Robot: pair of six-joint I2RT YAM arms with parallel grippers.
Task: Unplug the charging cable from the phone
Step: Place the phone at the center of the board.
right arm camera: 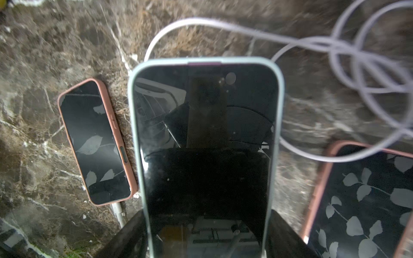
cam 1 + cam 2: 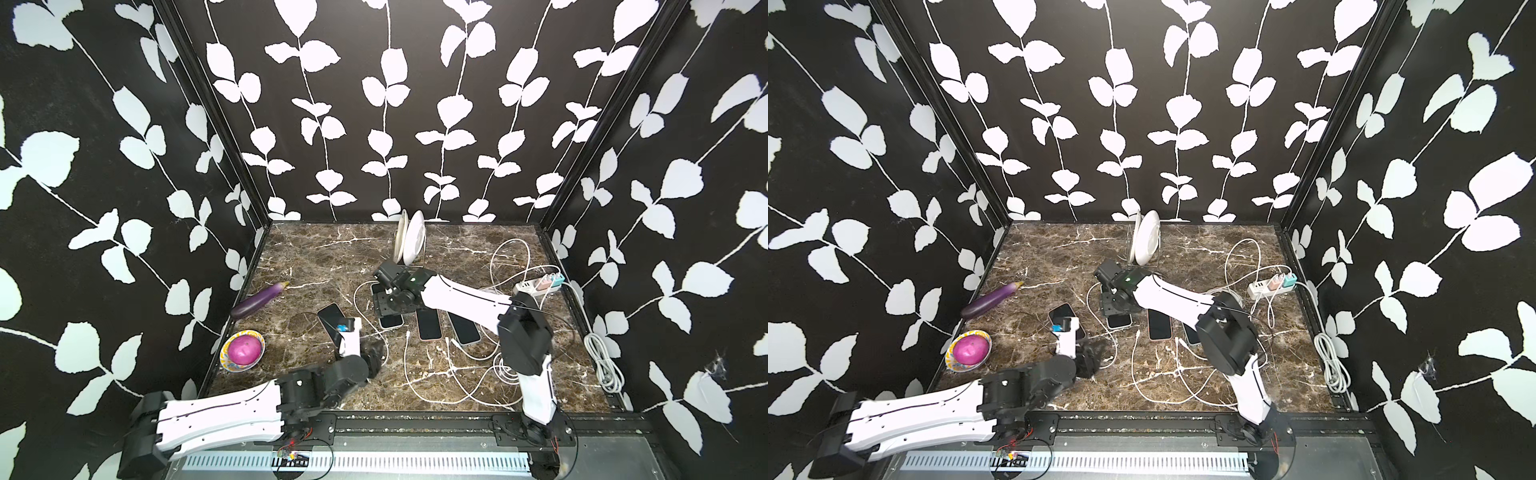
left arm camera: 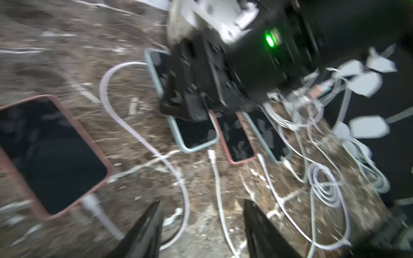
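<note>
Charging cable (image 3: 220,201) runs beneath the left gripper (image 3: 202,207), nearest, whose fingers (image 3: 145,227) stand spread and empty. Just beyond, its white plug (image 3: 211,155) lies on the table (image 3: 67,55) just beside the blue-cased phone (image 1: 205,134), not in it, so unplugging looks done. Farther on, the right gripper (image 1: 206,214) clamps the phone's sides. Next, it should release and retreat without snagging the cable.

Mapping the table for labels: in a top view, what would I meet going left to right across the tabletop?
bowl → leftmost phone → second phone → third phone → fourth phone → power strip → coiled cable
</note>
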